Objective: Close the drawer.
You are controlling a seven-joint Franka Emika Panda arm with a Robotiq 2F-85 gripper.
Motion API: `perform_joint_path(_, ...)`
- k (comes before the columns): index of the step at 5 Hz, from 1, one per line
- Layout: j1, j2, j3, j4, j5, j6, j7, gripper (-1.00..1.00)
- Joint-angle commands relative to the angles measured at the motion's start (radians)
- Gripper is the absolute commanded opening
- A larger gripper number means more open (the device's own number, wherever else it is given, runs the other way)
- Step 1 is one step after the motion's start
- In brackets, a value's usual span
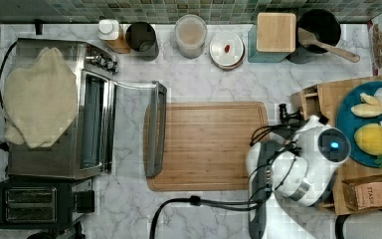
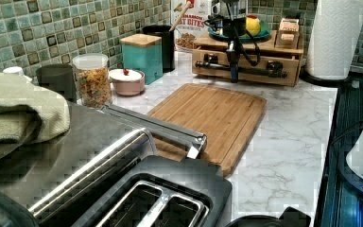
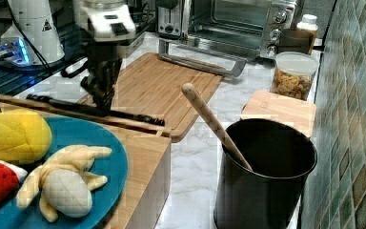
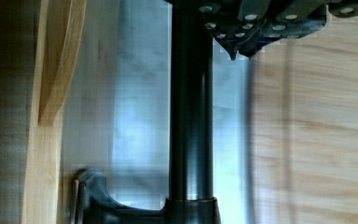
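Toaster, black and two-slotted [image 2: 170, 198], nearest in the left view, beside a steel toaster oven [image 2: 99, 142] with its door down. Farther along the white marble tabletop [image 2: 293, 142], a flat bamboo cutting board [image 2: 212, 118]. Beyond it, at the far end, the light-wood drawer [image 2: 260, 61], under a blue plate [image 2: 260, 34], front jutting slightly from its box. Black gripper [image 2: 234, 76] hanging at the drawer's black bar handle [image 2: 264, 72]; cannot tell whether apart or clamped.
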Motion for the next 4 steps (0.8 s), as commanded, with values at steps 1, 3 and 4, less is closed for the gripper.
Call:
perform_joint_path(1,-0.176,-0.012,-0.067,0.084,0.117,0.19,-0.148,-1.0)
perform_joint_path(3,-0.168,-0.011,-0.076,0.084,0.121,0.19,-0.151,-1.0)
perform_joint_path(4,-0.167,-0.011,-0.076,0.084,0.121,0.19,-0.151,-1.0)
